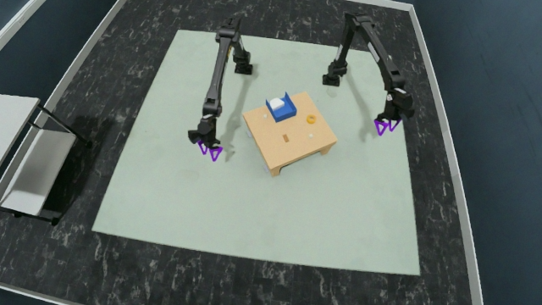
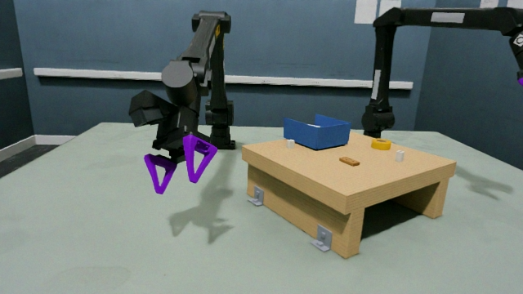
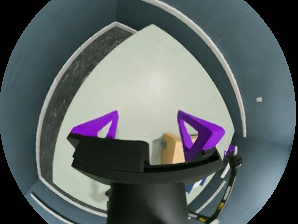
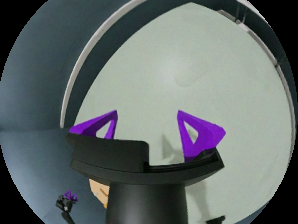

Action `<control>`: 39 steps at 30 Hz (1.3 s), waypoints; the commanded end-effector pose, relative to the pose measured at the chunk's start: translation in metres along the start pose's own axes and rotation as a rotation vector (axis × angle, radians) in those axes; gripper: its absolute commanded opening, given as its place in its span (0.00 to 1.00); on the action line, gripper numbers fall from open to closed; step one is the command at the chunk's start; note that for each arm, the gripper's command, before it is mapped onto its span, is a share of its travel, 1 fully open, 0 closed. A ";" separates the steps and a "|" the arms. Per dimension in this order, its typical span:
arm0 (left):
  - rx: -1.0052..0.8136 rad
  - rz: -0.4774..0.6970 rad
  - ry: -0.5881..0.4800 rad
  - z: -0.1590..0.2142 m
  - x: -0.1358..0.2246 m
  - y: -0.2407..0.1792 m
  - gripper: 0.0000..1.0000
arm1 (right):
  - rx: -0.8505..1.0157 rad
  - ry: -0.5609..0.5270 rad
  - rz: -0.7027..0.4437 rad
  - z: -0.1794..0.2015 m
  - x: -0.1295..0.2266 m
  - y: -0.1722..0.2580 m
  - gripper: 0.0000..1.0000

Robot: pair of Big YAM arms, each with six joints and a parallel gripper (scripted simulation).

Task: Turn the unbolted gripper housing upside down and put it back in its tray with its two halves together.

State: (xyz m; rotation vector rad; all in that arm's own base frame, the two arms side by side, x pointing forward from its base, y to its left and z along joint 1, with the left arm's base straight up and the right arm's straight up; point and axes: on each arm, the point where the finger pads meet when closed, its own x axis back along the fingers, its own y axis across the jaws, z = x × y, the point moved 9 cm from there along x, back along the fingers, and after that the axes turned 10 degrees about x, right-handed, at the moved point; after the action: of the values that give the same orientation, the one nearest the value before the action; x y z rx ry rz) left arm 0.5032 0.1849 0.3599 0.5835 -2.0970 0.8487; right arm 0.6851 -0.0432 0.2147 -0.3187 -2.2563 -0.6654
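The white housing (image 1: 277,103) (image 2: 314,125) sits in the blue tray (image 1: 285,115) (image 2: 319,140), toward the tray's far side; the walls hide most of it in the exterior view. Its two halves cannot be told apart. The tray stands on the raised bench top (image 1: 296,148) (image 2: 310,163) near its back edge; its feet are not visible. My left gripper (image 1: 385,132) (image 3: 147,113) is open and empty, off the bench at the right of the top view. My right gripper (image 1: 210,157) (image 2: 176,188) (image 4: 147,113) is open and empty, off the bench at the left.
On the bench lie an orange ring (image 1: 311,119) (image 2: 381,144), a brown piece (image 1: 285,138) (image 2: 349,161) and two small white pieces, one (image 1: 265,115) (image 2: 290,143) beside the tray, the other (image 1: 311,135) (image 2: 400,155) nearer the front. Grey brackets (image 2: 323,237) stand at the bench's side.
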 end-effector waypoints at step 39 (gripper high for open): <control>-0.019 0.024 -0.243 -0.040 0.046 0.042 1.00 | 0.171 -0.191 -0.102 -0.031 0.095 0.035 1.00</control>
State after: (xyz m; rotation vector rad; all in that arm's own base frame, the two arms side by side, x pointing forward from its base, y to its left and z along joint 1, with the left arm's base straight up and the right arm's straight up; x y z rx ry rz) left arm 0.4788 0.2226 0.3813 0.6586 -2.2251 0.8401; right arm 0.6656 -0.0357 0.2676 -0.2458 -2.3864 -0.5805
